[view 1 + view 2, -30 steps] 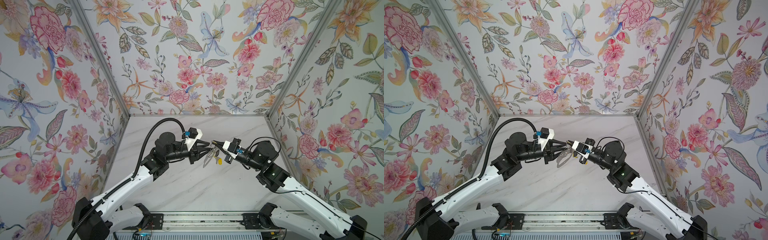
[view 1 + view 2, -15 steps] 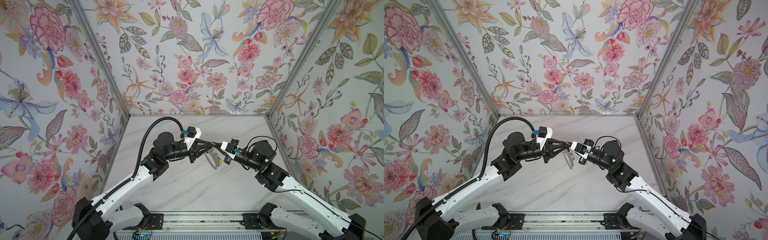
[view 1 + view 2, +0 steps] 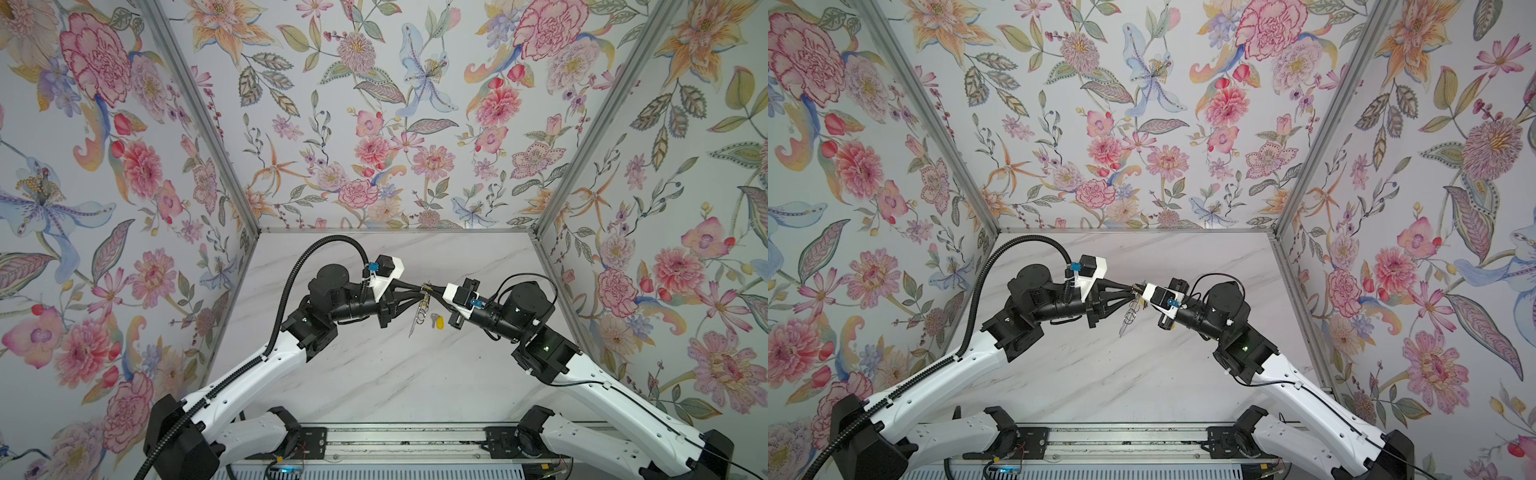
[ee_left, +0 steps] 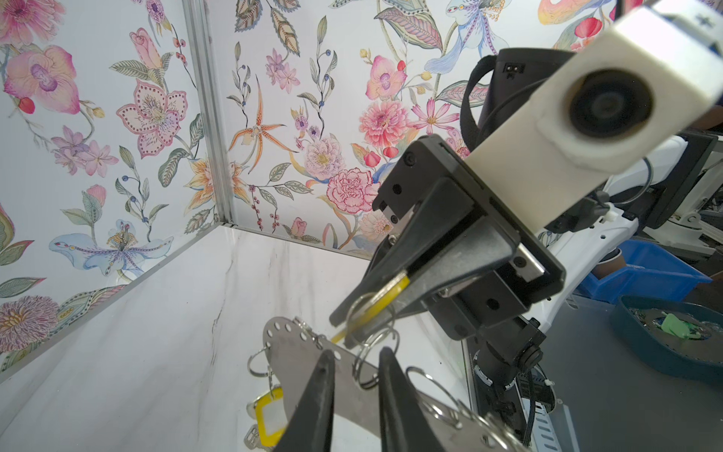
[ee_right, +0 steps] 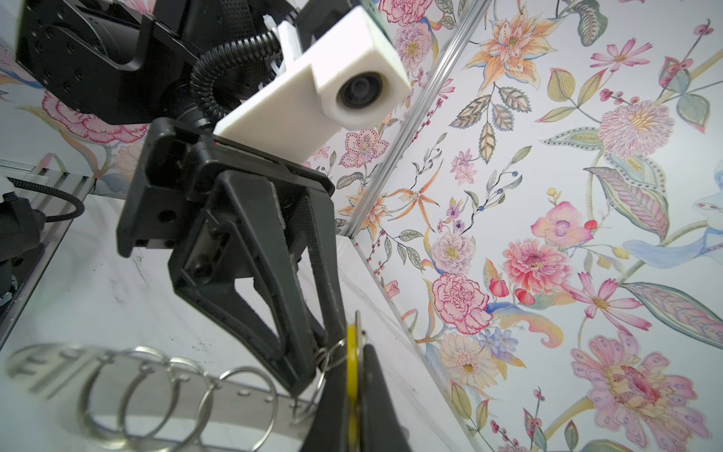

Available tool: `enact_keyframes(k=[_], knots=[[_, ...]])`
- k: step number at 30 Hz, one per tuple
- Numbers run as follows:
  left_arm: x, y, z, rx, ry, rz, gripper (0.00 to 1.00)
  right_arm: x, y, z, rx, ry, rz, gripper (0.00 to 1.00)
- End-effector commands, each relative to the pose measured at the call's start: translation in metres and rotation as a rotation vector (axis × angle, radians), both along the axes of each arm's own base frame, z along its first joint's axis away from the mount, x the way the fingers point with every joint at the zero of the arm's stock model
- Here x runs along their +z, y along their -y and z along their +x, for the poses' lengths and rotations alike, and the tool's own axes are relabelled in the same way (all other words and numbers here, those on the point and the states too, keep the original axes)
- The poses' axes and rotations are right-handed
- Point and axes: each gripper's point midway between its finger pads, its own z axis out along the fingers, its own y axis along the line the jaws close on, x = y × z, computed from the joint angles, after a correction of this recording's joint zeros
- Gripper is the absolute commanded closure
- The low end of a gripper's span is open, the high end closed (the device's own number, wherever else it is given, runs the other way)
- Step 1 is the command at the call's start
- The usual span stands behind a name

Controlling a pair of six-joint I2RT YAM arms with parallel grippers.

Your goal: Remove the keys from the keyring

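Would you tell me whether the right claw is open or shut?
Shut: in the left wrist view the right claw is closed on a yellow key tag, with no gap visible between its fingers.

Walls (image 3: 374, 124) wore pink and blue florals, tabletop (image 3: 374, 374) was white grey-veined marble, keyring (image 4: 291, 354) was silver, key tags (image 4: 270, 411) yellow

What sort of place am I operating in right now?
Probably a robot test booth inside a workshop or lab: floral-papered wall panels on aluminium corner posts box in a white marble-look tabletop, and past the open side the left wrist view shows a blue plastic bin.
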Motion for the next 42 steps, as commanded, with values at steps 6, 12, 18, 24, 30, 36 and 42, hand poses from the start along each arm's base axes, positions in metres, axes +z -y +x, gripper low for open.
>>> enact_keyframes(k=[6, 12, 18, 24, 30, 36, 42], knots=[[0.001, 0.002, -0.011, -0.045, 0.014, -0.014, 1.00, 0.016, 0.002, -0.005, 0.005, 0.030, 0.038, 1.00], [0.006, -0.004, -0.011, -0.014, 0.052, 0.003, 1.00, 0.015, 0.005, 0.000, -0.025, 0.033, 0.010, 1.00], [-0.002, -0.004, 0.000, 0.041, 0.081, 0.170, 1.00, 0.005, -0.004, 0.005, -0.105, 0.093, -0.154, 1.00], [-0.011, -0.002, 0.006, 0.048, 0.095, 0.323, 1.00, 0.003, -0.015, 0.000, -0.143, 0.177, -0.253, 1.00], [-0.006, 0.007, 0.000, -0.003, 0.137, 0.406, 1.00, -0.014, -0.029, 0.004, -0.190, 0.229, -0.410, 1.00], [0.012, 0.015, 0.000, -0.028, 0.182, 0.396, 0.98, -0.024, -0.037, 0.006, -0.195, 0.227, -0.439, 1.00], [0.016, -0.005, 0.017, 0.074, 0.180, 0.352, 0.76, -0.016, -0.027, 0.005, -0.157, 0.147, -0.317, 1.00]])
